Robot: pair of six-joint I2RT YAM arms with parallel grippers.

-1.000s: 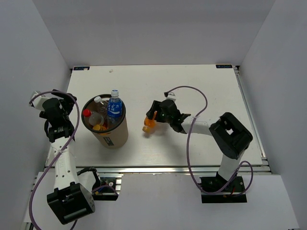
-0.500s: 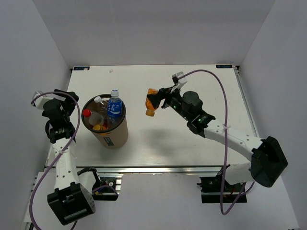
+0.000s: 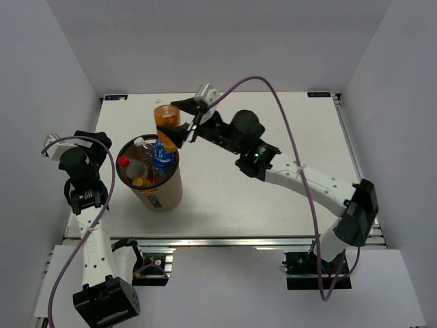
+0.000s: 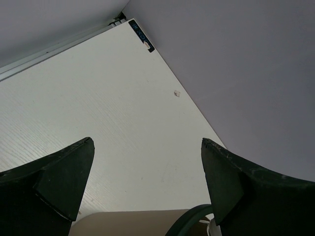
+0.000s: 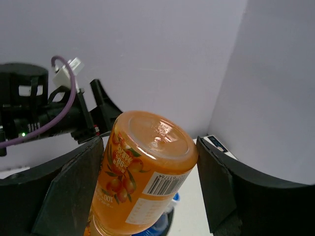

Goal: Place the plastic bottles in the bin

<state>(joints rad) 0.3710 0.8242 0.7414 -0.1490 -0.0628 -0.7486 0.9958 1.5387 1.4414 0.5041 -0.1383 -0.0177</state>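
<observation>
Overhead view of a white surface with two robot arms mounted along its near edge. A tall tan bin stands toward 9 o'clock on the surface.

The right arm reaches across to it. The right pincer pinches an orange bottle by its sides and holds it in the air over the bin's rim at about 1 o'clock. In the right wrist view the two dark fingers sit on either side of the bottle's label, and its wide rounded end faces the camera. The cap is visible at the lower end.

Several bottles already sit inside the bin:
- a blue-labelled bottle sticks up above the rim
- a red-capped bottle leans at 9 o'clock
- a clear bottle with a pale cap is at 11 o'clock
- something orange lies lower down, too small to tell apart

No bottle lies on the open surface.

The left pincer hovers at 9 o'clock from the bin, spread wide and holding nothing.

The task looks nearly done. The orange bottle seems to be the last one out, and what remains is to let it drop inside the rim.
</observation>
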